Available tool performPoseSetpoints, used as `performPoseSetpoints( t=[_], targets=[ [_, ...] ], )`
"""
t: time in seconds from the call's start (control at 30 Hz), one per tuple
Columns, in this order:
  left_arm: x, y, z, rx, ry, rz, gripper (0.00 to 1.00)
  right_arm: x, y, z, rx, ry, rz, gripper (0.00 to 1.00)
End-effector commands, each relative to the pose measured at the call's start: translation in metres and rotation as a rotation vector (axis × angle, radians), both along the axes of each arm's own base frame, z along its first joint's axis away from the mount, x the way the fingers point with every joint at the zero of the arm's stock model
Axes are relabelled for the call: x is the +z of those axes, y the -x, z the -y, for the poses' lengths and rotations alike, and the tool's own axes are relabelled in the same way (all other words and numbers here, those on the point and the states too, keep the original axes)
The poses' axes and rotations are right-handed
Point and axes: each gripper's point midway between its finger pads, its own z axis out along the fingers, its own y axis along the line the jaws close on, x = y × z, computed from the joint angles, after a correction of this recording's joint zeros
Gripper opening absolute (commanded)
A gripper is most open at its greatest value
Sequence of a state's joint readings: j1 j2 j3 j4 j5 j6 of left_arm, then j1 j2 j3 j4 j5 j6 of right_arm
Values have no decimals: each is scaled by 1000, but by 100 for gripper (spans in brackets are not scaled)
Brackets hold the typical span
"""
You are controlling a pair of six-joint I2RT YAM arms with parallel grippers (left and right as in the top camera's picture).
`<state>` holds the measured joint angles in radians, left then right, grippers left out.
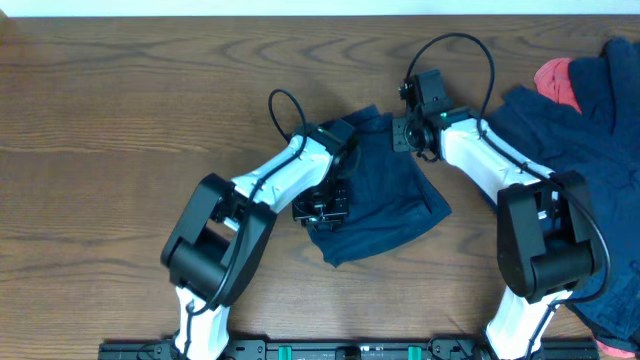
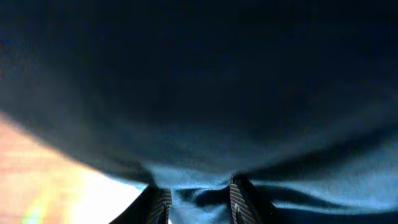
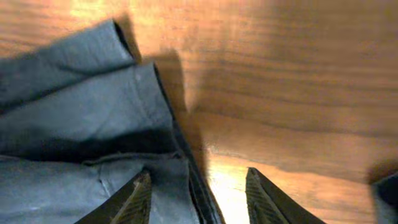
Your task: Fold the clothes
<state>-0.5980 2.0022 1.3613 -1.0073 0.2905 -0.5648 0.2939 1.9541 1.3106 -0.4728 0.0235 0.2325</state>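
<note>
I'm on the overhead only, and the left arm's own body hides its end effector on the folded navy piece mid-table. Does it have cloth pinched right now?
Observer: It doesn't look that way. In the left wrist view the navy garment fills the picture, and a pucker of it sits loose between the open fingers of the left end effector.
Operator: And the right one, up at the far corner?
Observer: The right end effector is open with nothing pinched. It straddles the garment's hem, with one finger over cloth and the other over bare table.
</note>
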Motion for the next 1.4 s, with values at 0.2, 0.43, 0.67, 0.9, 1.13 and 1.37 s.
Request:
performPoseSetpoints(
  t=[0.2,0.43,0.67,0.9,1.13,1.37],
  targets=[
    [111,-115,-42,106,62,608,55,125,35,-17,93,-162,75,45],
    [109,-176,-61,155,86,765,55,104,113,-28,127,-170,-216,40],
    [49,-177,-57,111,66,643,55,57,166,-39,148,-119,-390,41],
    [-2,-160,-62,83,9,504,55,14,195,-37,143,-93,-456,42],
    [-25,-106,-82,62,-86,269,55,-32,201,-15,65,-54,-418,47],
    [-21,-30,-84,73,-77,-46,48,-41,152,19,-34,43,-193,48]
  ],
)
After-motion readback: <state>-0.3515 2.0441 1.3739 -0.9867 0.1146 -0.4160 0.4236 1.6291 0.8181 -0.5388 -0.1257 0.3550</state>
